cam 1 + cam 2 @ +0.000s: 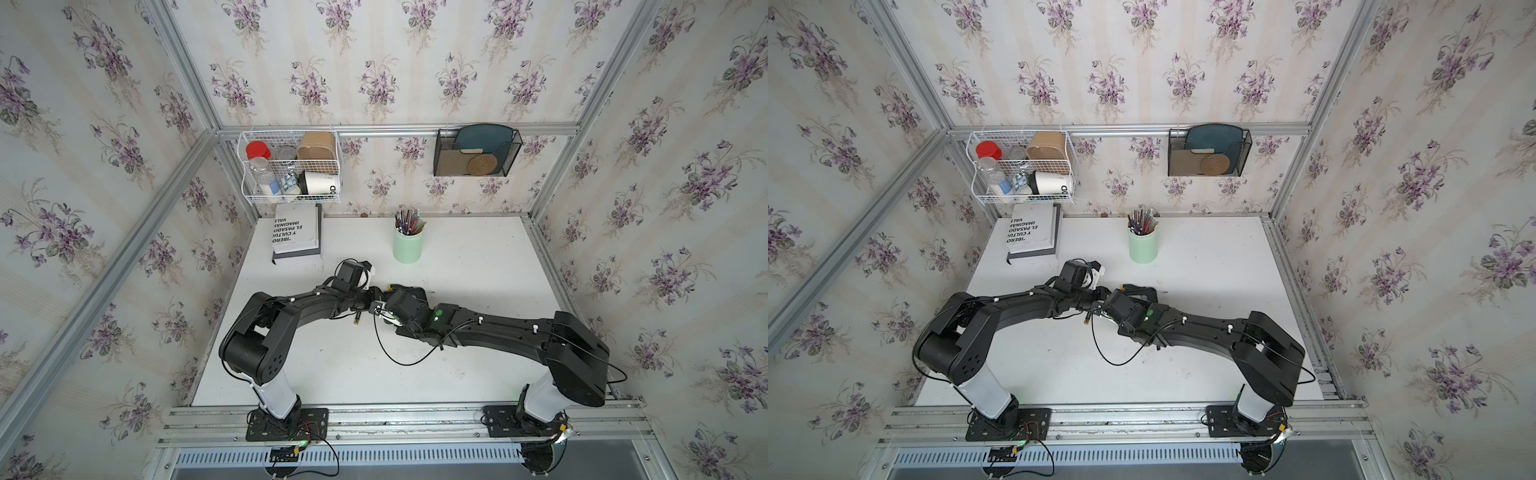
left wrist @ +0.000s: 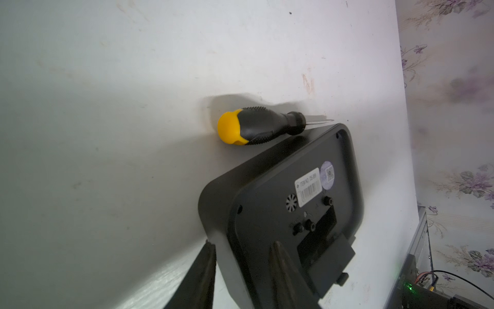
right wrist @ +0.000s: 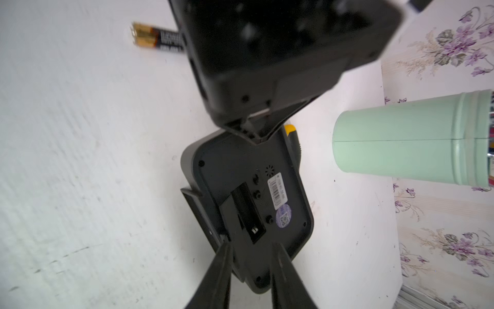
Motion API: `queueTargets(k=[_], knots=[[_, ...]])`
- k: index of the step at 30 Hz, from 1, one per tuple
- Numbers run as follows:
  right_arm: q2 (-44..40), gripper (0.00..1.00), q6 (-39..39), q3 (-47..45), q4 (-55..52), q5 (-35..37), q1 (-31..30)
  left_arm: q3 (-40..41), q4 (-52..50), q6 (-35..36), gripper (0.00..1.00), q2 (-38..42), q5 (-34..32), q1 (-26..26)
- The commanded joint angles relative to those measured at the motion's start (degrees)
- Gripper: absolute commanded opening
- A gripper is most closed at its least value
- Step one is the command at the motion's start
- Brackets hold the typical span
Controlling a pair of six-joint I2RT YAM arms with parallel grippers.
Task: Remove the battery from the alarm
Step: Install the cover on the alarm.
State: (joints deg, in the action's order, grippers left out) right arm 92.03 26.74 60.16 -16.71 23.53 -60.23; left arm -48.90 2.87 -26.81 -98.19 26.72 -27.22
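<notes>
The left pincer [image 2: 243, 244] is closed about one end of the alarm [image 2: 267, 174], one finger on the black back and the other against the side wall. The right pincer [image 3: 252, 245] stands part open with nothing between its fingers, its tips over the alarm's opposite end, just short of the open slot [image 3: 247, 214]. A flat black cover [image 3: 196, 211] juts from the alarm's edge just beside one of that pincer's tips. The battery [image 3: 160, 37] lies on the white bench [image 3: 80, 160] well ahead of the right pincer, apart from the alarm and half hidden behind the left pincer's body. In a top view the battery [image 1: 356, 319] shows its gold end from under the left arm [image 1: 299, 307]. A screwdriver [image 2: 254, 125] lies ahead of the left pincer at the alarm's far edge; whether they touch I cannot tell. A green cup [image 3: 395, 141] stands well off to the side of the right pincer.
</notes>
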Motion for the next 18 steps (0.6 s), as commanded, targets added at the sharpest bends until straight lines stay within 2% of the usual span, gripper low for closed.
queueTargets(k=[1, 5, 10, 14, 18], knots=[[-1.8, 0.36, -8.7, 1.3, -0.5, -5.0, 3.0, 0.2, -0.2, 0.7, 0.38, 1.0, -0.2, 0.1], [-1.3, 0.39, -22.7, 4.0, -3.2, -8.2, 6.2, -0.1, -1.3, 1.3, 0.38, 1.8, -1.2, 0.1], [-0.6, 0.41, -46.7, 5.4, -8.3, -11.4, 9.6, 0.0, -1.2, 1.2, 0.39, 2.2, -0.8, 0.6], [-4.3, 0.42, -66.1, -0.9, -6.8, -17.6, 12.3, -1.1, -1.3, 2.1, 0.39, 1.7, -0.1, 1.0], [-8.6, 0.43, -76.7, -6.9, -4.5, -19.1, 14.0, -0.6, 1.2, 2.1, 0.43, 3.9, -1.4, 2.0]])
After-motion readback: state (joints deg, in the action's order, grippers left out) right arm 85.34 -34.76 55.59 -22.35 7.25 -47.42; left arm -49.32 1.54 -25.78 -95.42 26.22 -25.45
